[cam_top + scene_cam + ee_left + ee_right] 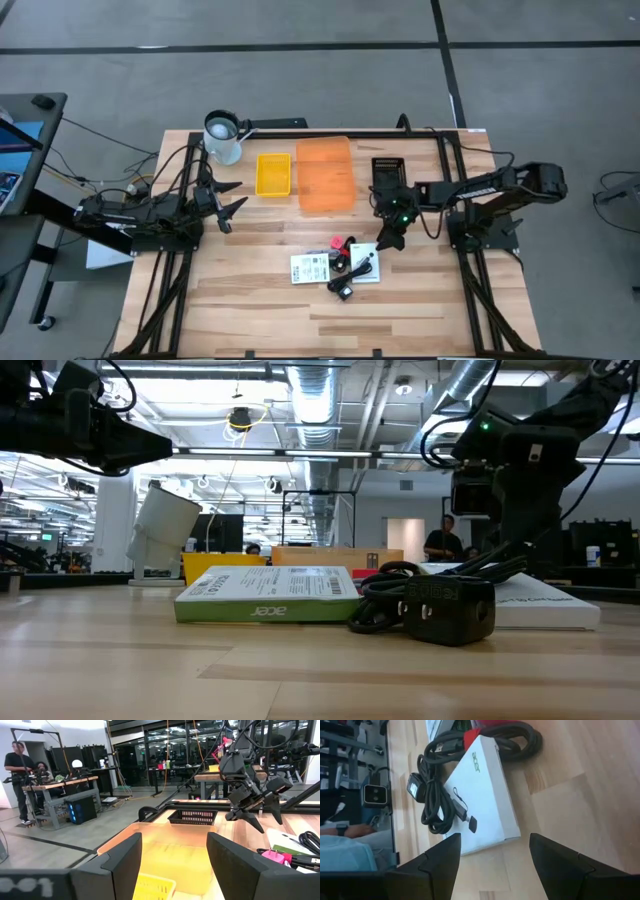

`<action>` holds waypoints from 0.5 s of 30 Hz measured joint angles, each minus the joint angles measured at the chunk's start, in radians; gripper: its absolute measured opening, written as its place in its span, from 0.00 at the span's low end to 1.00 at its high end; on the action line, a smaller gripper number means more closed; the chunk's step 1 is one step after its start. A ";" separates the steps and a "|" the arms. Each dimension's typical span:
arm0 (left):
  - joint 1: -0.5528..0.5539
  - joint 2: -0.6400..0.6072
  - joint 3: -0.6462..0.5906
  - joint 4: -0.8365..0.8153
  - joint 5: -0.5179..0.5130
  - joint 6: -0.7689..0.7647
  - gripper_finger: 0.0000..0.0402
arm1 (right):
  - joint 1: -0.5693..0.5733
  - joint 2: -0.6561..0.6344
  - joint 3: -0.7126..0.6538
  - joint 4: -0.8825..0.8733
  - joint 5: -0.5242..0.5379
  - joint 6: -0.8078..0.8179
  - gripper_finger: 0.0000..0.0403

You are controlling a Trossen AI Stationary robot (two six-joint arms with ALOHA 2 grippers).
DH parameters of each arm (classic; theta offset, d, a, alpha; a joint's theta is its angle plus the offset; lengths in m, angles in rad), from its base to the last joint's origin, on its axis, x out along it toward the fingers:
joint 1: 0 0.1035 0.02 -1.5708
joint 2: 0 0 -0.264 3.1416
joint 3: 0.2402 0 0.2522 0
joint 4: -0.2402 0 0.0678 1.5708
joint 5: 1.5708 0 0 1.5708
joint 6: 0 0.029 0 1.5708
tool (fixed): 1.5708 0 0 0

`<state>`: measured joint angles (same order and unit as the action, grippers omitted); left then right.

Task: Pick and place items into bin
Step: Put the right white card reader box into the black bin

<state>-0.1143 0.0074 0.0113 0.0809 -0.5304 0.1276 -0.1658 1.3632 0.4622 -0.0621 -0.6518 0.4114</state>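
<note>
The right gripper is hovering with its 2 fingers standing apart and holding nothing, just beside the white rectangular cardboard box at the right end of the item cluster; a coiled black cable is lying across that box, and a small red-pink piece is sitting at the cluster's far edge; the white-and-green flat box is resting on the wooden surface beside a small black adapter block; the translucent orange plastic bin is standing well apart from the cluster; the left gripper is waiting near the yellow rectangular tray, fingers apart, empty.
</note>
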 joint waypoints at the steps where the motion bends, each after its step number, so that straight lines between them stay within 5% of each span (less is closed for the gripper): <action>1: 0.000 0.000 0.000 0.000 0.000 0.000 0.53 | 0.000 0.000 0.000 0.001 -0.001 0.000 0.58; 15: 0.000 0.000 0.000 0.000 0.000 0.000 0.53 | 0.000 0.000 0.000 0.014 -0.001 -0.001 0.58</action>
<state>-0.1143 0.0078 0.0113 0.0807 -0.5304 0.1276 -0.1658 1.3628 0.4622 -0.0479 -0.6533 0.4103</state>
